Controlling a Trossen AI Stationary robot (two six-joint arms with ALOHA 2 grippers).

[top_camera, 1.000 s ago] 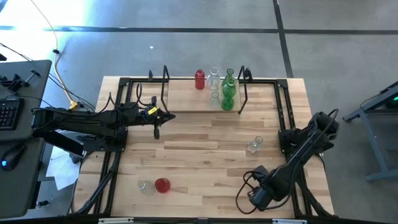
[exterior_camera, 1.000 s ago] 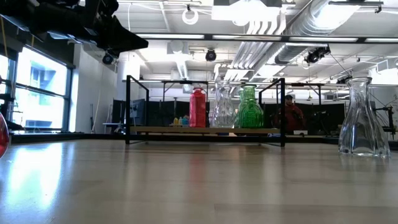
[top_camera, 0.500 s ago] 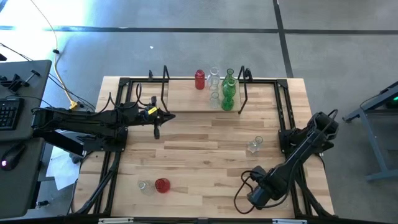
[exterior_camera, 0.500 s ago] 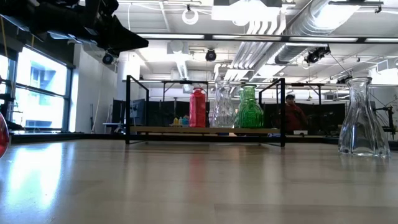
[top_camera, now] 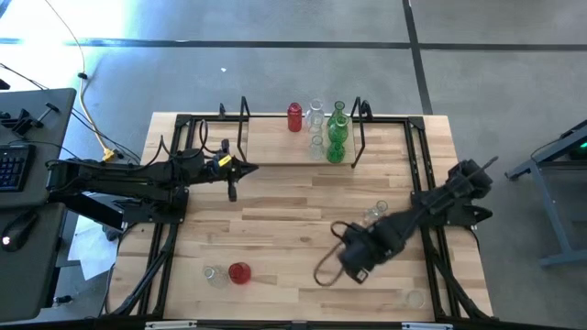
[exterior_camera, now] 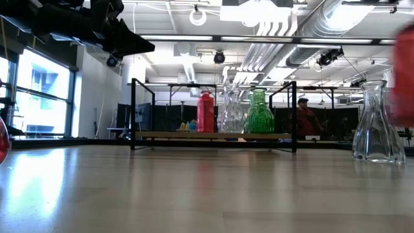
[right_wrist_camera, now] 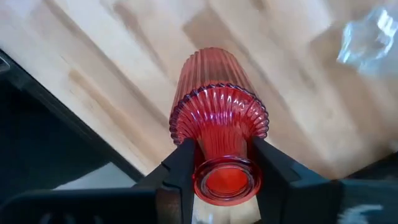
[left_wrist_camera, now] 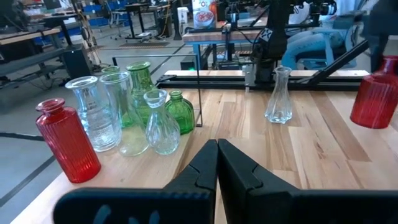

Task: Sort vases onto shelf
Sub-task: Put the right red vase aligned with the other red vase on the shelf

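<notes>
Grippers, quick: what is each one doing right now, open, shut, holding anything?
Left gripper: shut, empty, hovering in front of the shelf.
Right gripper: shut on the neck of a ribbed red vase, over the table's front right.

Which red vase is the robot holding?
The ribbed red vase gripped at its neck by the right gripper, lifted off the table; the other reds stand free.

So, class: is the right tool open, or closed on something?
Closed on something: in the right wrist view the right tool clamps its fingers on the ribbed red vase at the neck.
</notes>
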